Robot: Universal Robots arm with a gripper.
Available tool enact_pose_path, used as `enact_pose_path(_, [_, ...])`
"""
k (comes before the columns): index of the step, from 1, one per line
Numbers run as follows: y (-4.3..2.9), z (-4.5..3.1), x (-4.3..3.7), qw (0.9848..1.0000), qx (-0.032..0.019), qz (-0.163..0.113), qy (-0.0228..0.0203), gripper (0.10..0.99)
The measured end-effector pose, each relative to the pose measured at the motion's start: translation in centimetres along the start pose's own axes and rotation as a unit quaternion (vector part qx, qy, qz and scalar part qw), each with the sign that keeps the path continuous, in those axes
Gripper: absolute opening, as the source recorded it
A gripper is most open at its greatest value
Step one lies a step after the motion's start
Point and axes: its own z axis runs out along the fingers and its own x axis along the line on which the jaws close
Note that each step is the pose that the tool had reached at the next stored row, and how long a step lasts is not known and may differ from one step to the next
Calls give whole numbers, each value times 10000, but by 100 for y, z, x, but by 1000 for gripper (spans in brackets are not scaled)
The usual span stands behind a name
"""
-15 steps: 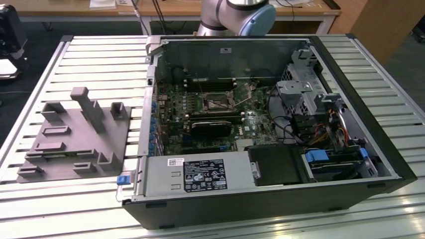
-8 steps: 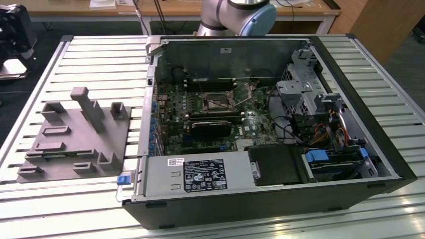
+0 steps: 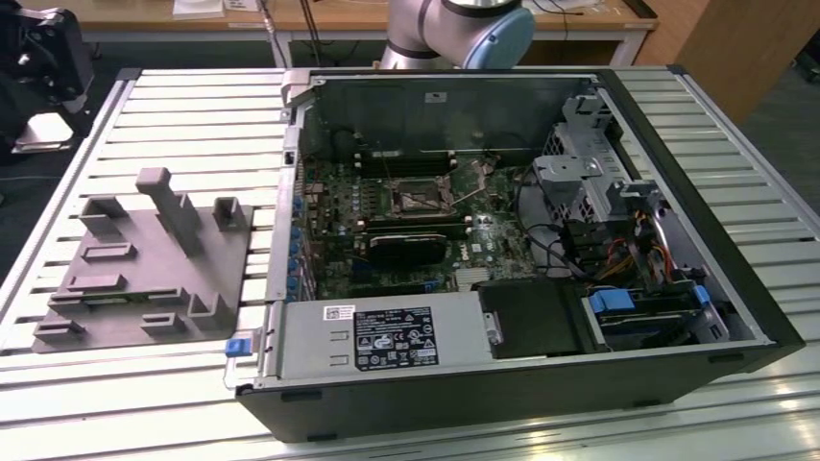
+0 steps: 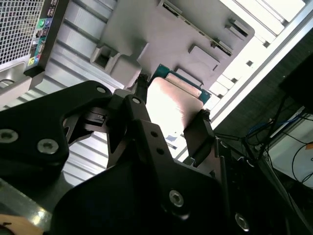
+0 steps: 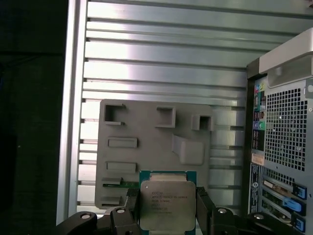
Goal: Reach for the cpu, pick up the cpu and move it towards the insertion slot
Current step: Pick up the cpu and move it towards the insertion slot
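- One camera off the arm first: in the exterior view the insertion slot [image 3: 420, 200] sits inside the open computer case [image 3: 513, 403], which lies on the slatted desk [image 3: 192, 106]. The grey fixture plate [image 3: 129, 279] rests on the desk just beside the case, on the exterior view's left.
- In the first wrist view the gripper [image 5: 167, 201] is clamped on the cpu [image 5: 167, 208]. Its fingers [image 5: 204, 210] press two opposite edges, and the silvery top faces the camera. The chip hangs over the grey fixture plate and looks lifted clear of it. The case's rear panel [image 5: 288, 132] stands off to one side.
- In the second wrist view the fingers [image 4: 198, 134] pinch the cpu [image 4: 168, 105] from both sides. Its green rim shows beyond them, and the plate behind seems apart from it.
- Judged from these, the slot lies across the case wall from the gripper, toward the exterior view's right of the plate. The cpu is well apart from it.
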Motion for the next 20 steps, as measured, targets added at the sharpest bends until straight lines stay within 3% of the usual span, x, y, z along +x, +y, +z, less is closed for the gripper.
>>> enact_pose_path(20, [-14, 23, -468, 10000, 0, 0, 0, 545])
